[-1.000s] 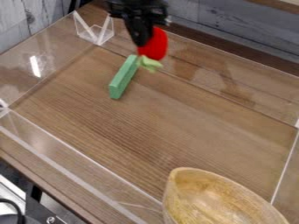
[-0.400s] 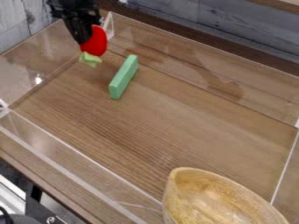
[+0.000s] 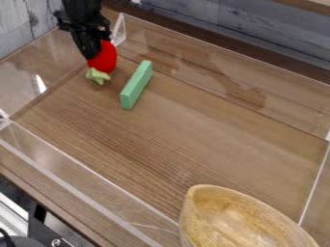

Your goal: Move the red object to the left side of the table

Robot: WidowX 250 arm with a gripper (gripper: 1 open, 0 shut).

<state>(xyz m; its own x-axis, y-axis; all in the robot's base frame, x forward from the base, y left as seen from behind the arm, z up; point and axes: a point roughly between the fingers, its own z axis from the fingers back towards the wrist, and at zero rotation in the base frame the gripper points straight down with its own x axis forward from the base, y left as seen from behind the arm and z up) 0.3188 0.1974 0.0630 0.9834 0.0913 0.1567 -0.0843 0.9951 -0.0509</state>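
One second back the gripper [image 3: 89, 42] hung over the far end of the green block [image 3: 137, 84]. Now it is further left and lower, clenched on the red object [image 3: 106, 58]. The leafy tip points down close to the table [image 3: 194, 135] at far left, just beside the unmoved block.

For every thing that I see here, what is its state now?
gripper: shut on the red object, pointing down.
red object: held, leafy end down, left of the green block.
green block: lying flat on the table, apart from the gripper.
wooden bowl: upright, nothing visible inside.
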